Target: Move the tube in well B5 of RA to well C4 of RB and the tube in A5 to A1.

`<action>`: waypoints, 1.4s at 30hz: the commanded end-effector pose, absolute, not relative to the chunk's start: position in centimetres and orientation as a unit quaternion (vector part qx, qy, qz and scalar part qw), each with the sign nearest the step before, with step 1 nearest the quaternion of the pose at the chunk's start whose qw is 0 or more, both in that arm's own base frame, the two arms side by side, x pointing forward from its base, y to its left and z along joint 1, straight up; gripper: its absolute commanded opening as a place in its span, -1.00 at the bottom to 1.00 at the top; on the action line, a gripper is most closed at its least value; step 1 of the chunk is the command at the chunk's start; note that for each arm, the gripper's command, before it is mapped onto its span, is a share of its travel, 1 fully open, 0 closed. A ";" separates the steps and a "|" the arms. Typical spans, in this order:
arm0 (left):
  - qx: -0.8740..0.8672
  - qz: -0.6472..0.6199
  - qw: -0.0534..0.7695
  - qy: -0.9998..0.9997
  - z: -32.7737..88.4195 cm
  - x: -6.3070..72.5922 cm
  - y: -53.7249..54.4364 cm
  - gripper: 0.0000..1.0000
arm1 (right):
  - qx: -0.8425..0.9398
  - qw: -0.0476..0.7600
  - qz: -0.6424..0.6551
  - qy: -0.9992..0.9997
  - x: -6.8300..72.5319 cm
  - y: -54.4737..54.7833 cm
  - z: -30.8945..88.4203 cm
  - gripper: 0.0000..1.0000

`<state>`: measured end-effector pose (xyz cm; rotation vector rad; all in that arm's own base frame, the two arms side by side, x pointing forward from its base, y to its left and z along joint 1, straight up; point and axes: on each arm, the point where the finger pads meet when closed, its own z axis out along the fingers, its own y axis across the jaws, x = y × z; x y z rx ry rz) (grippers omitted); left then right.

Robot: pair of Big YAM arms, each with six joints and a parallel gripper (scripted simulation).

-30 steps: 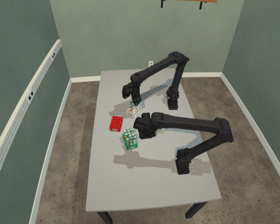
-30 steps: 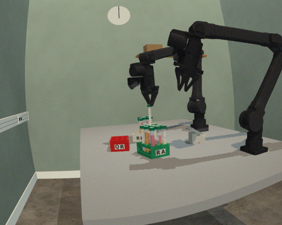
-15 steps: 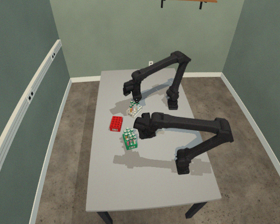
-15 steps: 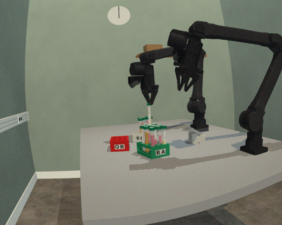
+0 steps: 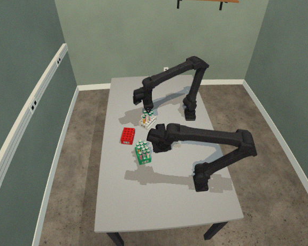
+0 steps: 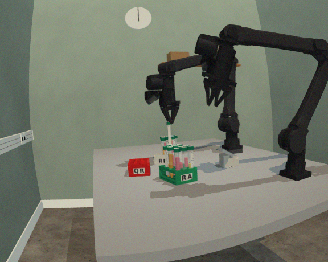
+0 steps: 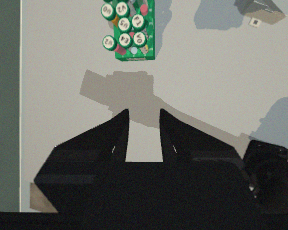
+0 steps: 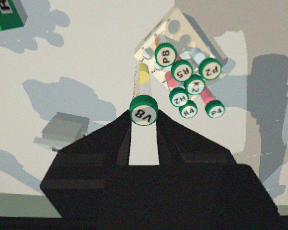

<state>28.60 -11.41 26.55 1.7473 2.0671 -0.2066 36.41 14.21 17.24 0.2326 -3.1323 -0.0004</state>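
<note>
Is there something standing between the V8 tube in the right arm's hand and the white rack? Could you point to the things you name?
Nothing visible stands between the V8 tube [image 6: 169, 134] [image 8: 143, 111] and the white rack [image 5: 144, 125] [image 6: 158, 160] [image 8: 178, 17]. However, other capped tubes, including R5 [image 8: 182, 71] and H2 [image 8: 179, 97], stand close beside its path.
</note>
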 end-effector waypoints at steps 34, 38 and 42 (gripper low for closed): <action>0.630 -0.066 0.228 0.740 28.1 29.3 -11.5 -0.40 | 0.077 -0.029 -0.008 -0.997 39.9 14.0 18.9 -1.00; 0.630 -0.066 0.228 0.740 28.1 29.3 -11.5 -0.40 | 0.077 -0.027 -0.007 -0.997 39.9 13.7 18.9 -1.00; 0.630 -0.066 0.228 0.740 28.1 29.3 -11.5 -0.40 | 0.078 -0.017 -0.005 -0.997 38.7 13.6 18.4 -1.00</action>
